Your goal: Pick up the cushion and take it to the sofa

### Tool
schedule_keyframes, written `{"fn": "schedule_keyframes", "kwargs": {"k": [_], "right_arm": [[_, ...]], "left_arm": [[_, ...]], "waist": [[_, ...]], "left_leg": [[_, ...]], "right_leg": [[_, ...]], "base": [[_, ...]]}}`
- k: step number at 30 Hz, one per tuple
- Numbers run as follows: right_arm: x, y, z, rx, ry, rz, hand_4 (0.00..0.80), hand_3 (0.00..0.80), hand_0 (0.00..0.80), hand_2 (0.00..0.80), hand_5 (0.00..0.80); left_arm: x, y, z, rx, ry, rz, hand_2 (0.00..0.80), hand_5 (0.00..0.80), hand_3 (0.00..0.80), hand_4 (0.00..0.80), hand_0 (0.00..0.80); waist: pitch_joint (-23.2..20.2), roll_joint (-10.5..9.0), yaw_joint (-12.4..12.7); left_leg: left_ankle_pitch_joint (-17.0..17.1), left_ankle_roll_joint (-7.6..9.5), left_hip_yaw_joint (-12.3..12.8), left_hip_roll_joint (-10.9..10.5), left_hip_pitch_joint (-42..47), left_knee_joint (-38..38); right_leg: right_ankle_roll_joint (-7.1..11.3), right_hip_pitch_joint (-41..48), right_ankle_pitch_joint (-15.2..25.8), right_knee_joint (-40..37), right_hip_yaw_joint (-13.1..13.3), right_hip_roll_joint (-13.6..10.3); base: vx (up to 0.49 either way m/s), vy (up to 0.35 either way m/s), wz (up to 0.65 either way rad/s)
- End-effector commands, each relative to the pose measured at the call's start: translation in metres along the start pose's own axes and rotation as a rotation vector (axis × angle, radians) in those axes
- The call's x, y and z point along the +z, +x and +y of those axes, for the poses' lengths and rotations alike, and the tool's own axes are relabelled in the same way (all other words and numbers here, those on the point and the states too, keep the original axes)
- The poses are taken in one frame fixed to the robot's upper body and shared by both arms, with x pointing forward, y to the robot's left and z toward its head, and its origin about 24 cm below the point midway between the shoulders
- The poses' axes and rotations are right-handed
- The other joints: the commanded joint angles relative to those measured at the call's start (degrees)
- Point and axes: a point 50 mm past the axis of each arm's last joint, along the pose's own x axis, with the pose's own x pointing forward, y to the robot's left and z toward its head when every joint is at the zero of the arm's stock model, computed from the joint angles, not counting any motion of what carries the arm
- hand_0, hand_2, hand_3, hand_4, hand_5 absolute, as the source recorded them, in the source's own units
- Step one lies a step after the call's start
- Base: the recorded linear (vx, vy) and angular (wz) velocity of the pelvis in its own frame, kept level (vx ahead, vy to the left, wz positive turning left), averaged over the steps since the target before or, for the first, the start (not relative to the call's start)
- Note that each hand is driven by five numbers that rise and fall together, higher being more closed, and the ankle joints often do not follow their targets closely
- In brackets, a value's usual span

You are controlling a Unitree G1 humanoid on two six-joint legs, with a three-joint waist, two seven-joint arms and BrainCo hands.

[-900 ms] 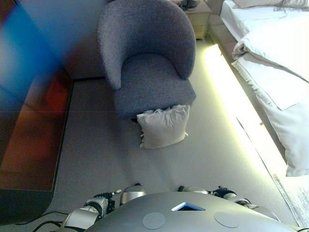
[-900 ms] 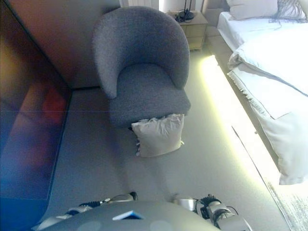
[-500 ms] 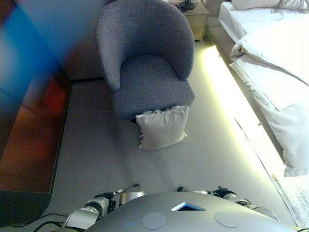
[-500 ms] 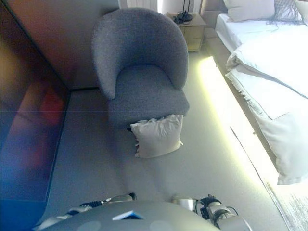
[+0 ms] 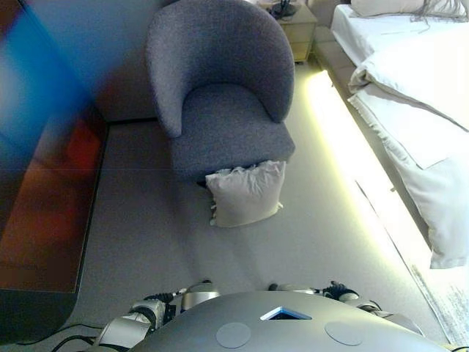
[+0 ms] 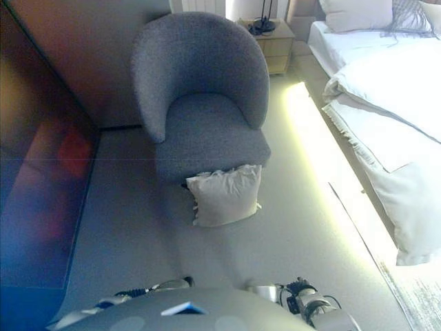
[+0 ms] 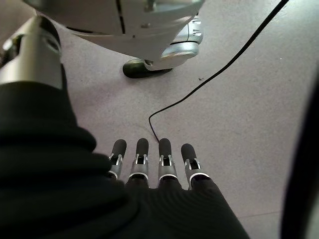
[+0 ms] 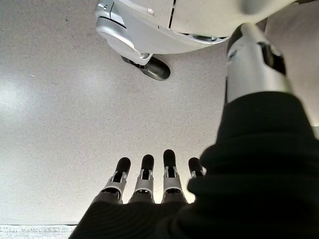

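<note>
One pale grey square fabric cushion [image 5: 245, 193] stands on the grey carpet [image 5: 146, 235], leaning against the front of the dark grey rounded upholstered armchair [image 5: 220, 88], well ahead of both hands. The left hand [image 7: 149, 164] and right hand [image 8: 144, 181] hang over bare carpet, fingers straight, holding nothing.

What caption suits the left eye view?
Pale cushion leaning against a grey armchair on the carpet, bed alongside.

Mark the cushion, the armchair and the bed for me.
cushion [image 5: 245, 194], left eye view, middle of its face.
armchair [image 5: 223, 125], left eye view, on the seat.
bed [image 6: 386, 89], right eye view, on the white duvet.
</note>
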Motion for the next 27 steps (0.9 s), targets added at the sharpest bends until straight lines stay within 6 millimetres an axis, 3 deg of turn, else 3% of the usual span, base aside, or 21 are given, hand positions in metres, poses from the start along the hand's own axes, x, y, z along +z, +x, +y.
{"fn": "schedule_keyframes", "kwargs": {"k": [1,4,7,8,11,13,16,22,25,27], "right_arm": [[0.032,0.0,-0.012,-0.036,-0.034,-0.068,0.0,0.0,0.0,0.0,0.0],[0.042,0.0,-0.018,-0.047,-0.026,-0.087,0.0,0.0,0.0,0.0,0.0],[0.044,0.0,-0.022,-0.049,-0.034,-0.086,0.0,0.0,0.0,0.0,0.0],[0.044,0.0,-0.024,-0.047,-0.035,-0.084,0.0,0.0,0.0,0.0,0.0],[0.04,0.001,-0.026,-0.059,-0.034,-0.081,0.0,0.0,0.0,0.0,0.0],[0.036,0.001,-0.027,-0.063,-0.031,-0.075,0.0,0.0,0.0,0.0,0.0],[0.03,0.001,-0.026,-0.063,-0.043,-0.056,0.0,0.0,0.0,0.0,0.0],[0.02,0.002,-0.023,-0.059,-0.051,0.004,0.0,0.0,0.0,0.0,0.0],[0.018,0.002,-0.023,-0.059,-0.042,0.018,0.0,0.0,0.0,0.0,0.0],[0.018,0.002,-0.02,-0.052,-0.019,0.02,0.0,0.0,0.0,0.0,0.0]], "left_arm": [[0.018,-0.002,0.005,0.038,-0.031,-0.02,0.0,0.0,0.0,0.0,0.0],[0.02,-0.002,0.003,0.018,-0.064,-0.041,0.0,0.0,0.0,0.0,0.0],[0.017,-0.002,0.001,0.002,-0.107,-0.022,0.0,0.0,0.0,0.0,0.0],[0.013,-0.001,0.001,0.0,-0.117,-0.018,0.0,0.0,0.0,0.0,0.0],[0.007,0.0,-0.001,-0.011,-0.115,-0.01,0.0,0.0,0.0,0.0,0.0],[0.004,0.0,-0.001,-0.017,-0.103,-0.006,0.0,0.0,0.0,0.0,0.0],[-0.004,0.0,-0.006,-0.037,-0.097,0.008,0.0,0.0,0.0,0.0,0.0],[-0.014,0.001,-0.007,-0.021,-0.127,0.049,0.0,0.0,0.0,0.0,0.0],[-0.014,0.001,-0.004,-0.019,-0.119,0.055,0.0,0.0,0.0,0.0,0.0],[-0.011,0.002,0.0,-0.017,-0.097,0.042,0.0,0.0,0.0,0.0,0.0]], "waist": [[4.3,-3.66,0.88],[7.29,-5.34,2.03],[8.57,-4.89,3.04],[9.06,-3.6,4.22],[8.97,-1.26,5.74],[8.62,-0.39,6.72],[7.28,0.83,8.7],[5.44,1.55,10.62],[4.61,0.92,10.2],[3.78,-0.12,10.16]], "left_leg": [[-6.72,2.6,0.58,-0.85,-2.65,11.18],[-3.62,2.92,0.15,1.34,-11.02,27.58],[-2.9,3.61,-0.86,0.45,-14.64,30.21],[-0.93,3.13,-1.18,-0.82,-16.77,26.44],[3.91,1.34,0.57,-1.01,-18.31,17.07],[7.14,0.56,1.09,-1.22,-19.03,11.83],[12.42,-0.6,0.54,-0.87,-21.13,4.47],[12.93,-1.48,-0.94,1.04,-23.33,1.2],[10.02,0.11,1.69,1.31,-22.38,2.27],[7.88,2.19,2.05,0.11,-22.89,6.14]], "right_leg": [[-1.07,-3.51,-0.62,4.44,1.89,0.12],[-3.26,-4.26,-0.43,6.48,2.08,-0.46],[-3.77,-3.6,-1.29,7.74,3.21,0.21],[-3.54,-2.19,-2.56,7.85,4.22,1.48],[-3.03,1.85,-4.88,6.47,5.44,3.51],[-2.93,4.63,-6.22,5.72,6.03,4.2],[-3.25,9.91,-9.64,4.91,9.44,5.21],[-2.97,14.58,-16.39,6.69,13.18,3.97],[-1.49,15.26,-17.18,9.51,11.94,1.39],[0.37,15.1,-13.8,13.93,11.51,-0.56]], "base": [[-0.059,-0.212,0.02],[-0.041,-0.218,-0.04],[0.078,-0.057,-0.23],[0.18,0.034,-0.21],[0.333,0.054,-0.14],[0.389,0.062,-0.27],[0.48,0.082,-0.15],[0.532,0.132,-0.17],[0.49,0.229,-0.63],[0.445,0.232,-0.67]]}}
